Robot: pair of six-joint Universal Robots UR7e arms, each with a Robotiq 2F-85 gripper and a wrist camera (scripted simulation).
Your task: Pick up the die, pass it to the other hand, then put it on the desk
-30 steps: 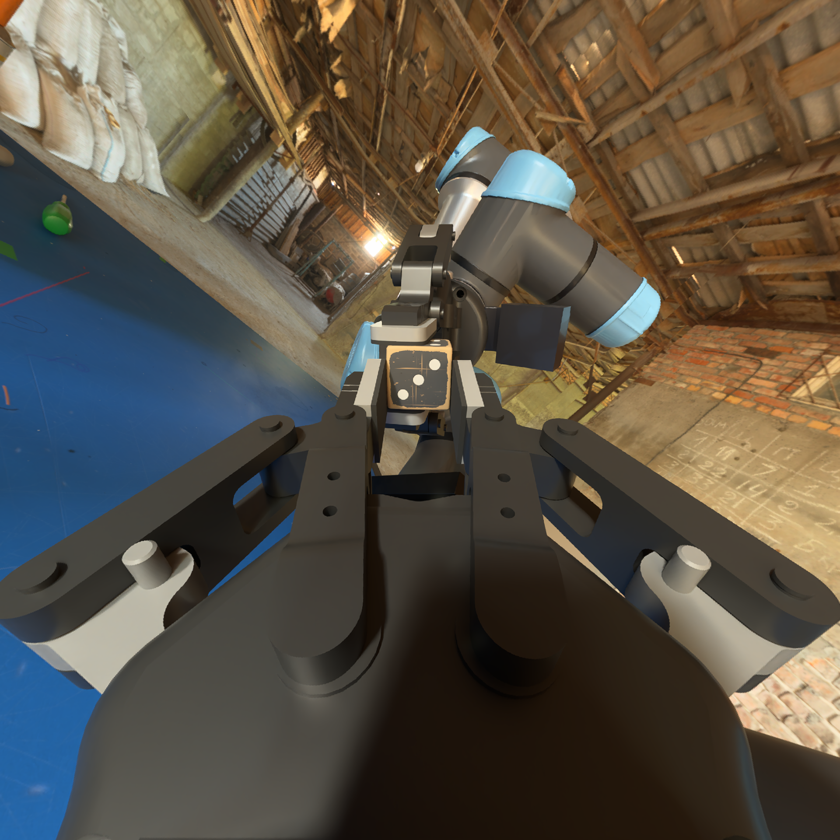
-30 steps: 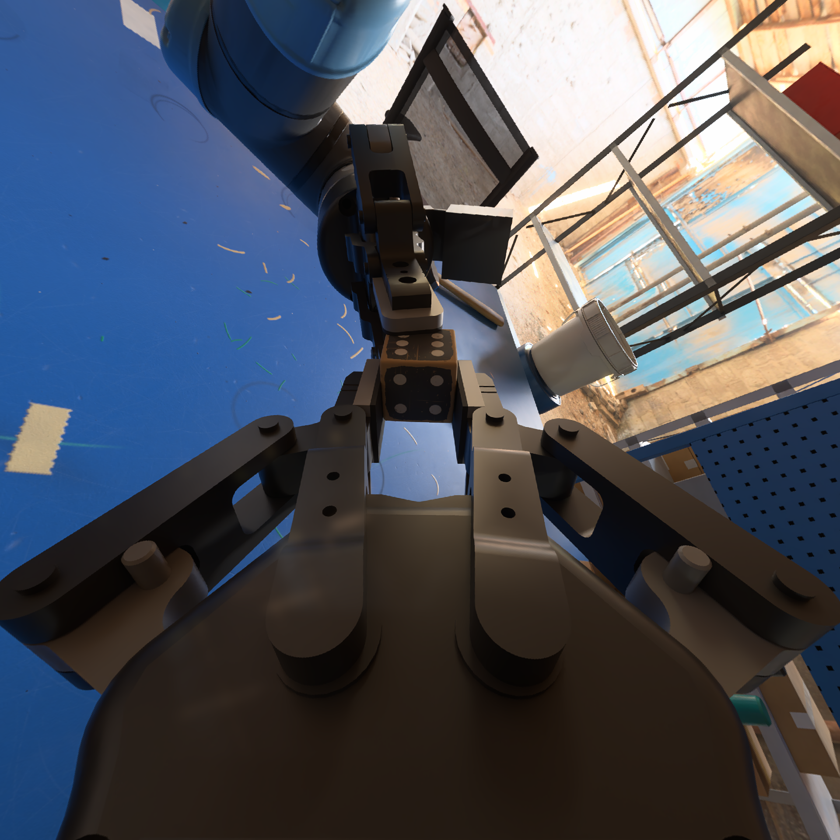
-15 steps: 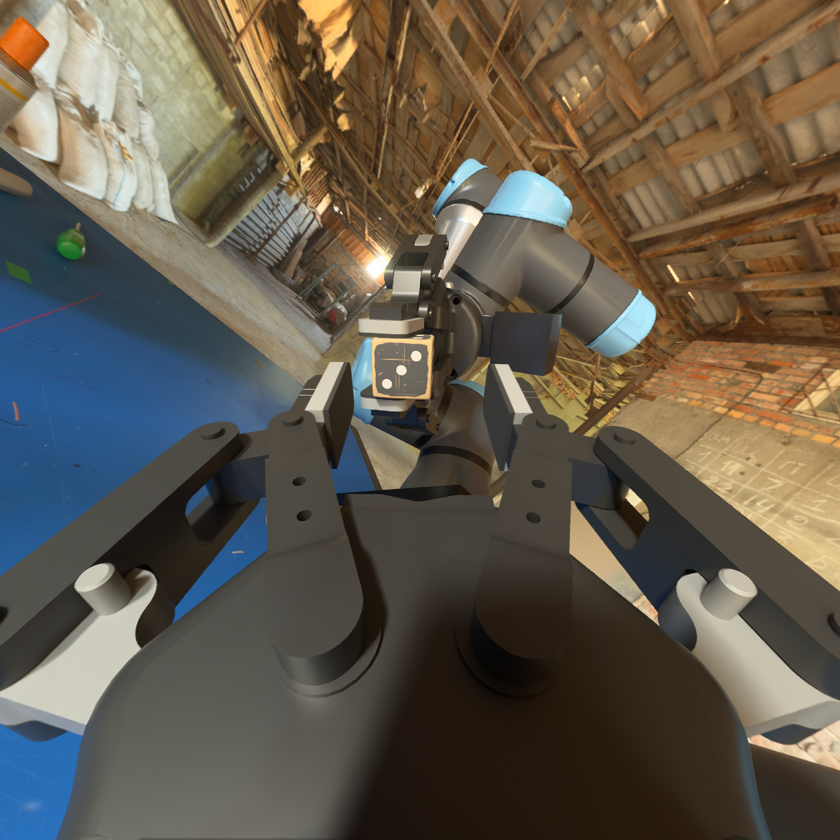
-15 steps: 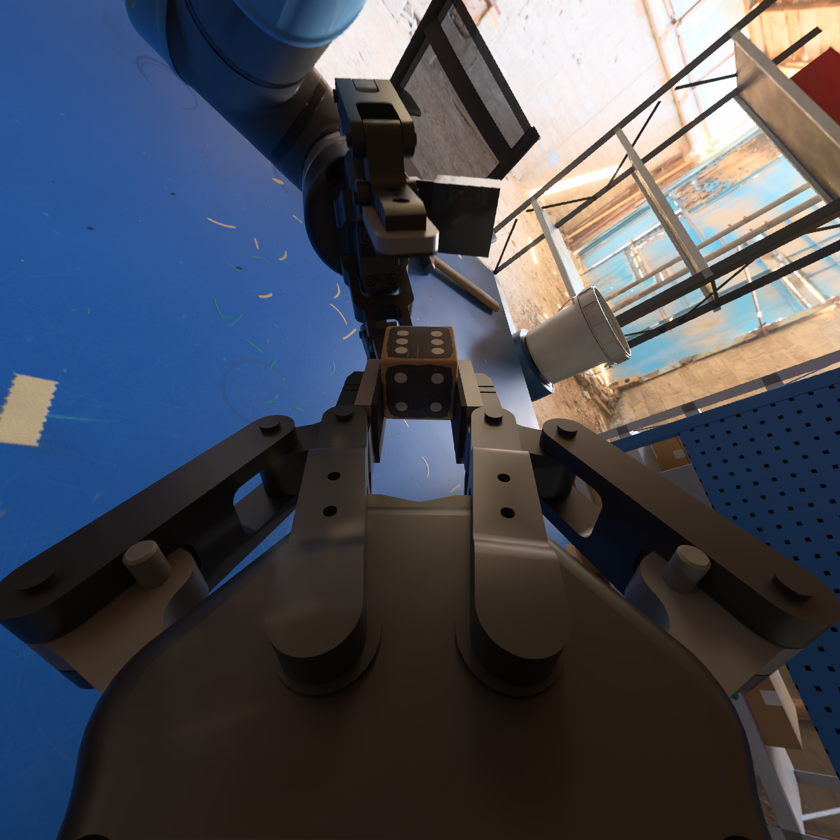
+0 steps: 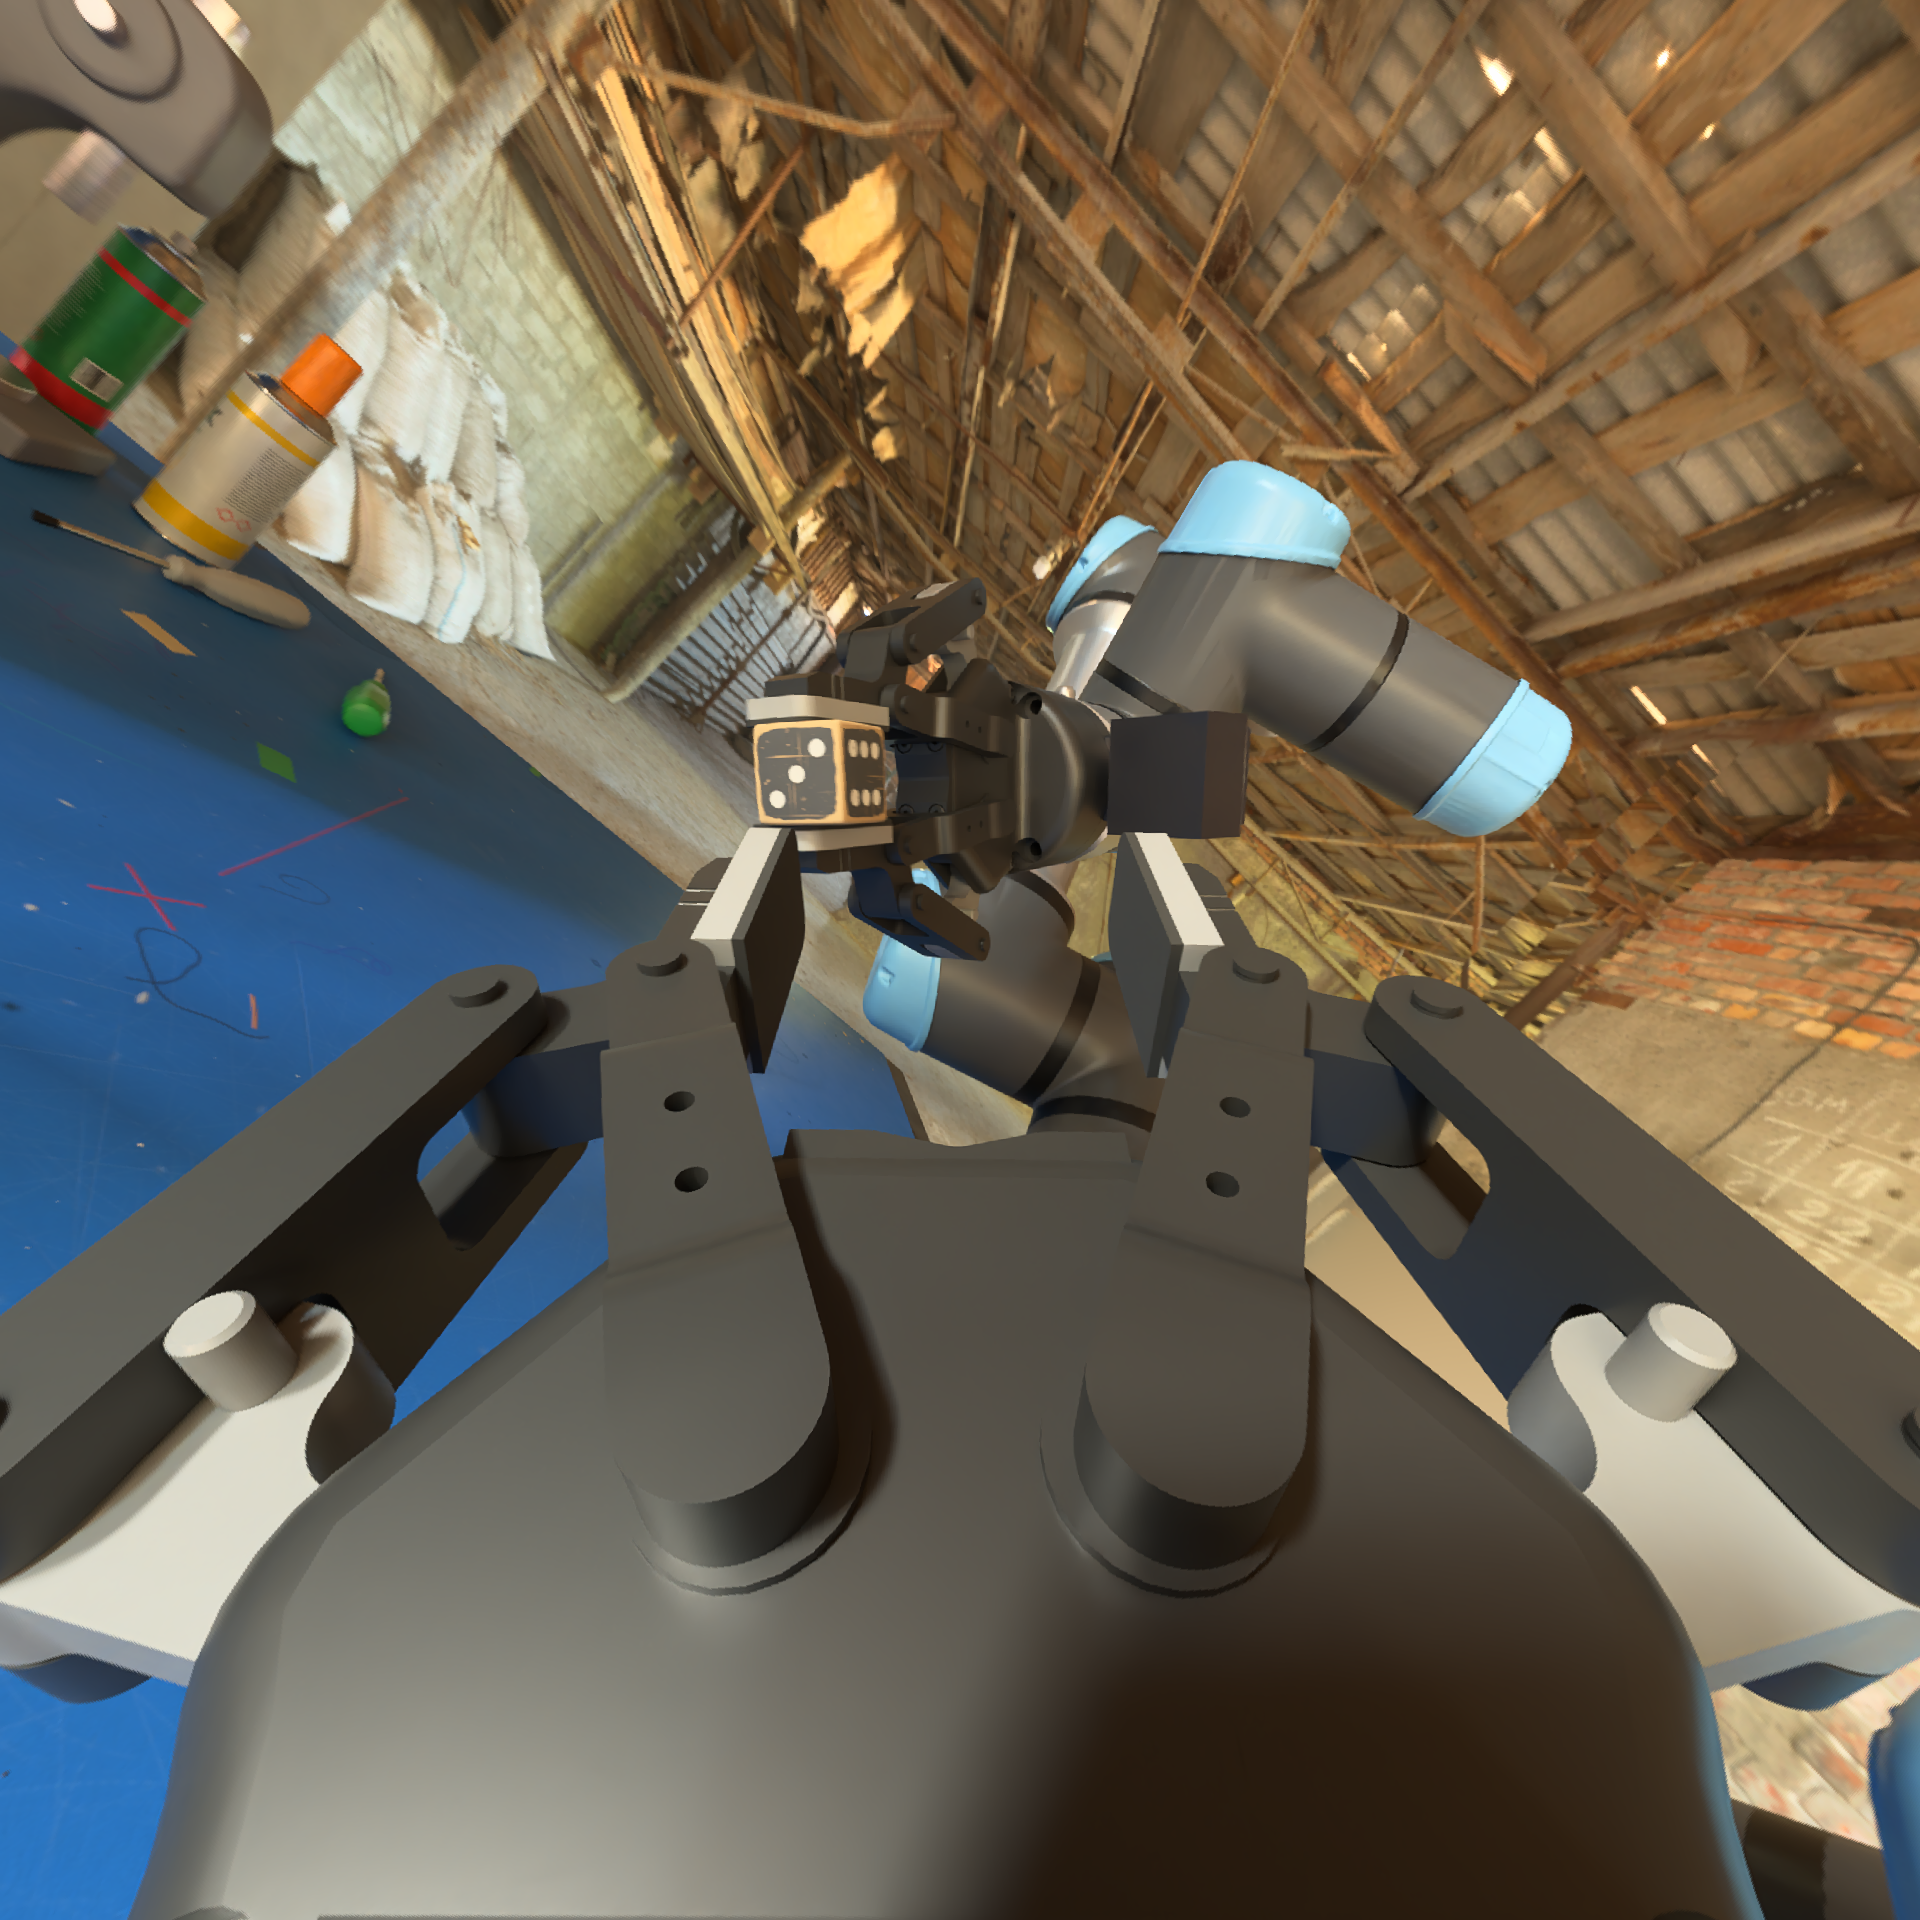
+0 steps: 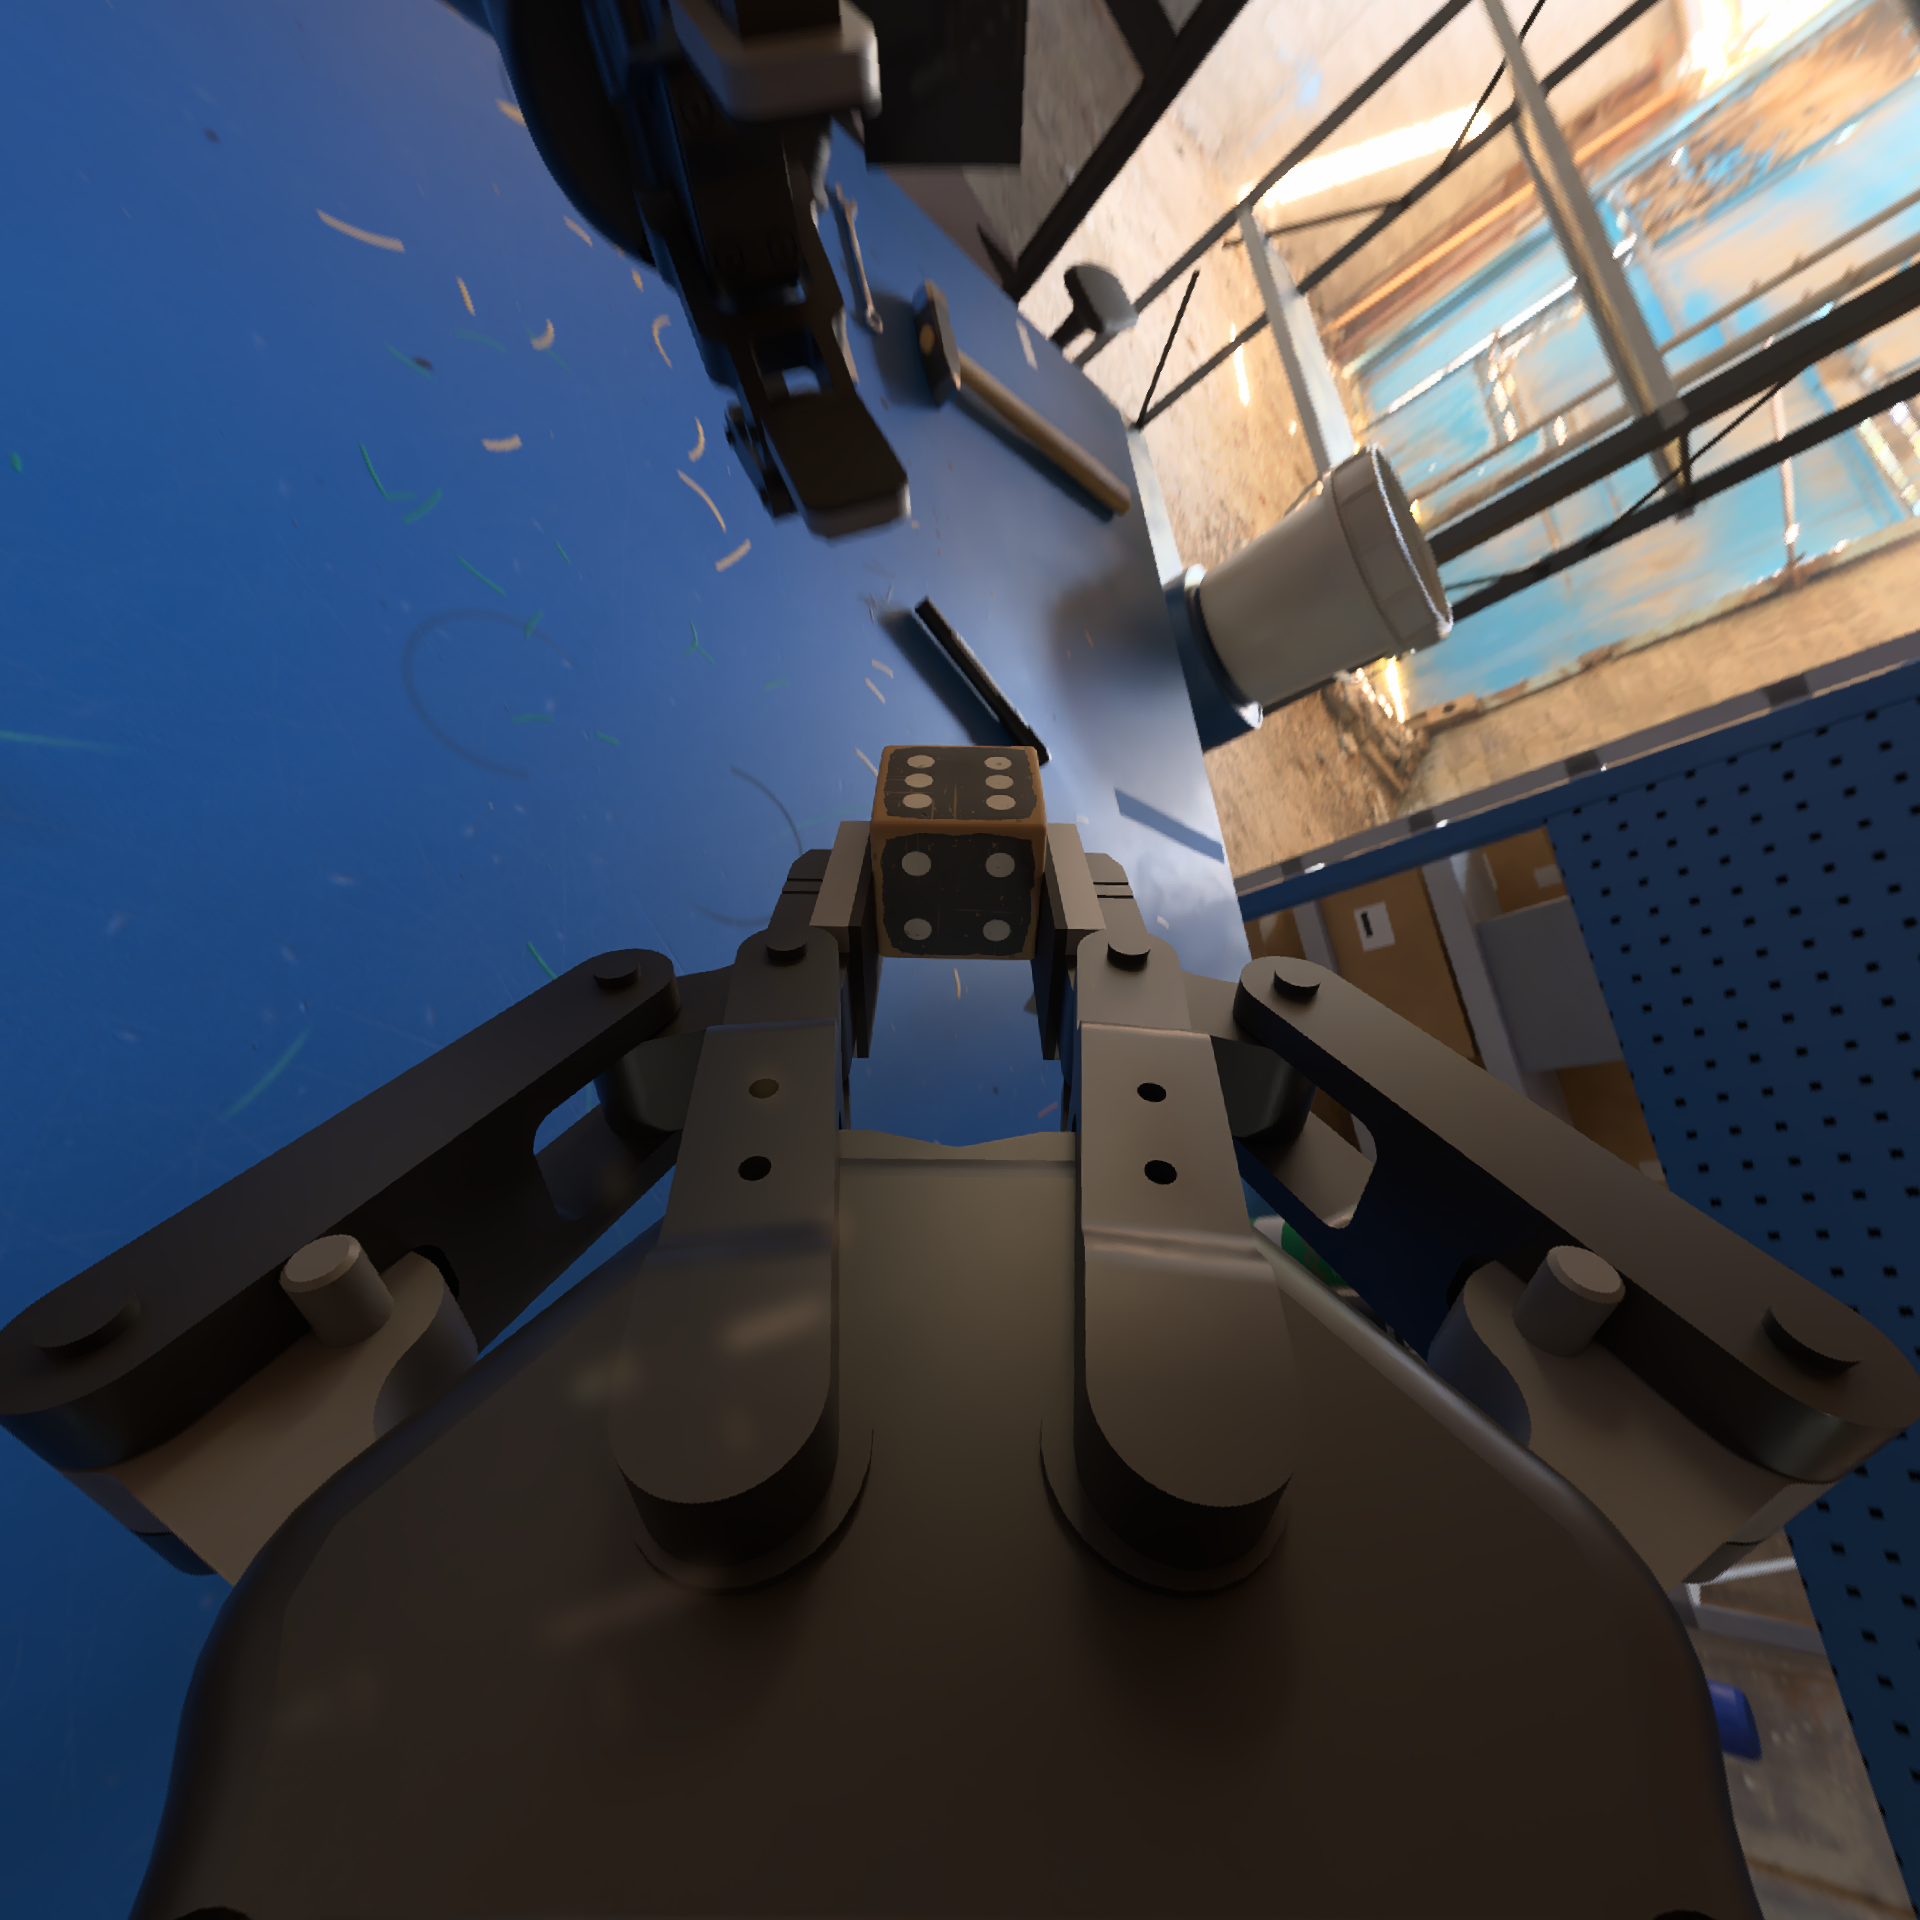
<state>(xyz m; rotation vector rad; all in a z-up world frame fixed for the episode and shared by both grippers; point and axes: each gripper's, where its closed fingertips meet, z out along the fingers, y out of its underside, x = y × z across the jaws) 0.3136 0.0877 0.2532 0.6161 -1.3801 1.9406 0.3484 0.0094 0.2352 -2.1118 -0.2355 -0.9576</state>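
1. The left wrist view looks forward along its own spread fingers, tilted — blue desk (image 5: 208, 935) at left, timber roof above.
2. The right wrist view looks down its fingers at the desk, close.
3. Both views share the die (image 5: 819, 771) (image 6: 956, 847); the blurred dark shape at the right view's top is probably the left gripper (image 6: 821, 447).

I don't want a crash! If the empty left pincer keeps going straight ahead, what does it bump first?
Probably the right pincer holding the die, slightly left of the open left pincer's line; depth is unclear.
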